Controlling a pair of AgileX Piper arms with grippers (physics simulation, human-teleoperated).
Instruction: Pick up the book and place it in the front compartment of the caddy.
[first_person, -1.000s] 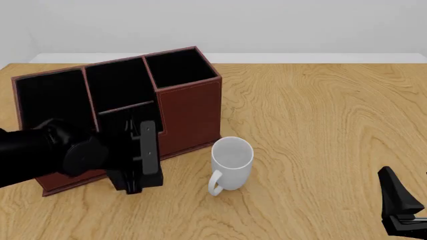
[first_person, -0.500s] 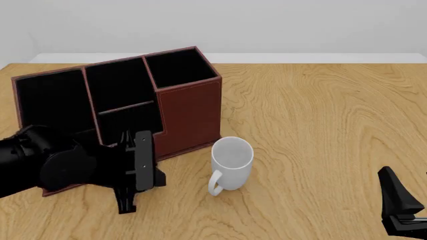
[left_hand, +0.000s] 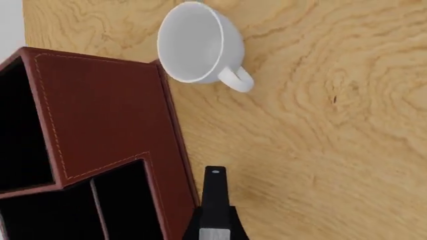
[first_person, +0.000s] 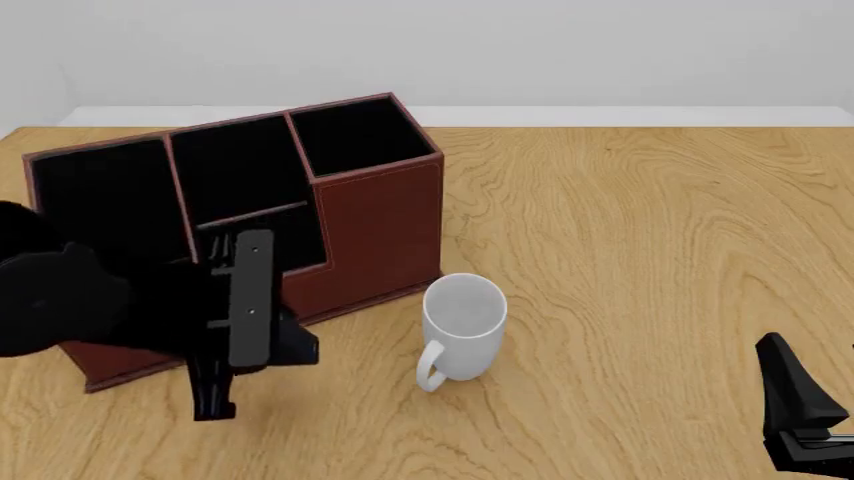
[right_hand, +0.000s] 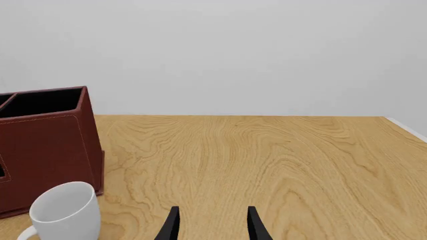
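Left wrist view shows the left gripper (left_hand: 214, 176) as one narrow black strip, fingers apparently pressed together with nothing seen between them. Front view places it (first_person: 211, 400) pointing down at the table (first_person: 641, 260), just near of the caddy (first_person: 380, 220) at its middle. The book cannot be made out in any view; it may be hidden by the arm or lost against black lining. The front compartment (first_person: 230, 175), the low-walled pocket of the divided pair, lies far and slightly right of this gripper. A white mug (first_person: 463, 320) stands to its right. Well apart at near right, the right gripper (right_hand: 213, 227) rests with fingers spread, empty.
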